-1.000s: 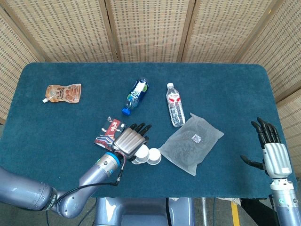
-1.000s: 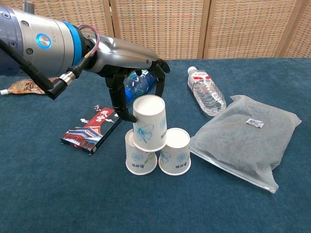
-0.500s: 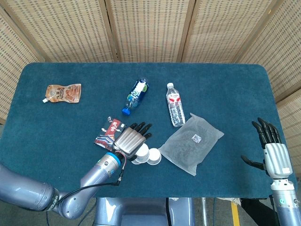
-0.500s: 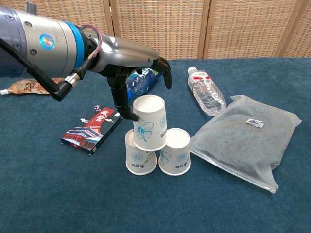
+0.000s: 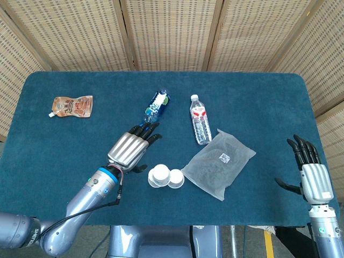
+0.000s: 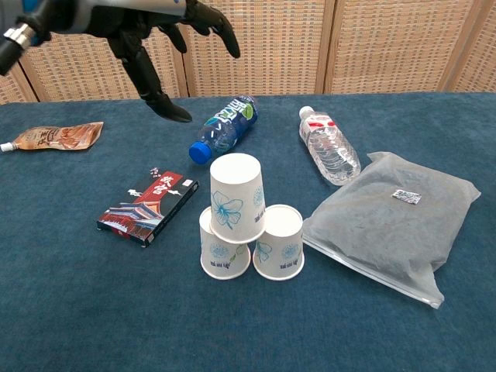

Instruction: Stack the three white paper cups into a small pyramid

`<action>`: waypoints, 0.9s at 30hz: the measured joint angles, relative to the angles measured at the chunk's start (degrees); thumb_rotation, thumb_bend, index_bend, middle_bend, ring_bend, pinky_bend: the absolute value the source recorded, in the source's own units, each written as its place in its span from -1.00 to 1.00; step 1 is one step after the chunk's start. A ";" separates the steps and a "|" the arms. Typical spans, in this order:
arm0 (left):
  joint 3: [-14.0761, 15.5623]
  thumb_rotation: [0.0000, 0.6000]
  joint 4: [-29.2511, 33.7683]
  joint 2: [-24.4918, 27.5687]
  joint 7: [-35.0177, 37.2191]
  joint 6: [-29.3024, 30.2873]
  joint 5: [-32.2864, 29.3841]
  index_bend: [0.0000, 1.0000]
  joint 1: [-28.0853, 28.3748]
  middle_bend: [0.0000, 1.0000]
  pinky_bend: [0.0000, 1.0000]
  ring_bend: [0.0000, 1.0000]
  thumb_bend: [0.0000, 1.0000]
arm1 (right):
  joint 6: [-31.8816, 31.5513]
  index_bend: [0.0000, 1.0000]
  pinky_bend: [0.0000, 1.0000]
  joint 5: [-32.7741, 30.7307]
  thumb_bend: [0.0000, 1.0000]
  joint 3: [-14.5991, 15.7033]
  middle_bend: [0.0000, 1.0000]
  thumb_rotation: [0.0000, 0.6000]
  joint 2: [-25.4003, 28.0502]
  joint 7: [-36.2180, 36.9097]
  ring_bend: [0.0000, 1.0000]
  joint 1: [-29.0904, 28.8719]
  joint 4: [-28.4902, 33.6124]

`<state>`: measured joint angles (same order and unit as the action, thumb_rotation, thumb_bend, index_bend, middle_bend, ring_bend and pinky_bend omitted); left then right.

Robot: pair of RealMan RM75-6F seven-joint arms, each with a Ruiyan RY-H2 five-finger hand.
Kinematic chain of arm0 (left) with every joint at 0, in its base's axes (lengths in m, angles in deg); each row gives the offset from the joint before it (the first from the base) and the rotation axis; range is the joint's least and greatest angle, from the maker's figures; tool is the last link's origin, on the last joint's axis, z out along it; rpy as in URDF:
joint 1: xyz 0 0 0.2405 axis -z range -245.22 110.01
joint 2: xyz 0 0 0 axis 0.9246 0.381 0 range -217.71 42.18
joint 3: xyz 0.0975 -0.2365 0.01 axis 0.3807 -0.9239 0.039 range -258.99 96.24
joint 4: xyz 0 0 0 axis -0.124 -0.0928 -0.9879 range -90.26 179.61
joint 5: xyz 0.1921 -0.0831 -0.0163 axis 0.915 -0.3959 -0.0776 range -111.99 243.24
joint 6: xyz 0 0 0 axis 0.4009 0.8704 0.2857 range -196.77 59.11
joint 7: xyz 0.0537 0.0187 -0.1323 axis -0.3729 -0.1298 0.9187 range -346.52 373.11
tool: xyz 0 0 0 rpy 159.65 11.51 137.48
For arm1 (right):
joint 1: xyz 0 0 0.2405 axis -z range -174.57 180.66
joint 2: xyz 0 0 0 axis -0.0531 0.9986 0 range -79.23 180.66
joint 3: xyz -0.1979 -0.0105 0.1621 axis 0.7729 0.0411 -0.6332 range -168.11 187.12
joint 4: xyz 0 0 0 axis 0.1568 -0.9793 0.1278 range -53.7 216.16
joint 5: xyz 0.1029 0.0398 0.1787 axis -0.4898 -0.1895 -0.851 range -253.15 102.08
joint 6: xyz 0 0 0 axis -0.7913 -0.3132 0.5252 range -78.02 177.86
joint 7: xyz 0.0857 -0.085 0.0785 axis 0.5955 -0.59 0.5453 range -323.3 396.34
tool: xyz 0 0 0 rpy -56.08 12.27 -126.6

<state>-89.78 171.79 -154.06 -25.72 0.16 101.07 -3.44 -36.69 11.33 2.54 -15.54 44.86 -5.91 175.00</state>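
Note:
Three white paper cups with blue flower prints stand as a small pyramid. Two base cups sit side by side, and the top cup rests upside down over them, leaning toward the left one. From above the stack shows near the table's front middle. My left hand is open, raised above and to the left of the cups, fingers spread and touching nothing. My right hand is open at the table's right edge, far from the cups.
A red and black box lies left of the cups. A grey plastic bag lies to their right. A blue-capped bottle and a clear water bottle lie behind. A brown pouch sits at the far left.
My left hand has let go of the top cup and lifted up and away to the left. The top cup stays on the two base cups. The right hand has not moved.

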 measured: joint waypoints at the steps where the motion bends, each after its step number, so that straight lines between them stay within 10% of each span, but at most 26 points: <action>1: 0.27 1.00 0.31 0.68 0.60 0.08 0.85 -0.67 -0.76 -1.00 -0.76 -1.00 -0.49 | 0.01 -0.82 -0.86 0.07 -0.59 0.04 -1.00 1.00 -0.01 -0.18 -1.00 0.00 0.07; 11: 6.00 1.00 2.02 4.52 4.45 6.11 15.22 -0.69 -10.65 -1.00 -0.76 -1.00 -0.49 | -0.60 -0.82 -0.86 1.28 -0.59 0.45 -1.00 1.00 -0.04 -1.88 -1.00 0.23 0.86; 27: 24.26 1.00 -11.49 -2.09 7.35 31.51 44.33 -0.88 -41.60 -1.00 -0.87 -1.00 -0.51 | -2.62 -0.82 -0.86 4.00 -0.60 1.22 -1.00 1.00 -0.22 -7.16 -1.00 0.96 2.90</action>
<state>-65.52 160.30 -156.15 -18.37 31.67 145.40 -45.04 -39.30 15.34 3.76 -15.76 37.70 -4.95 177.90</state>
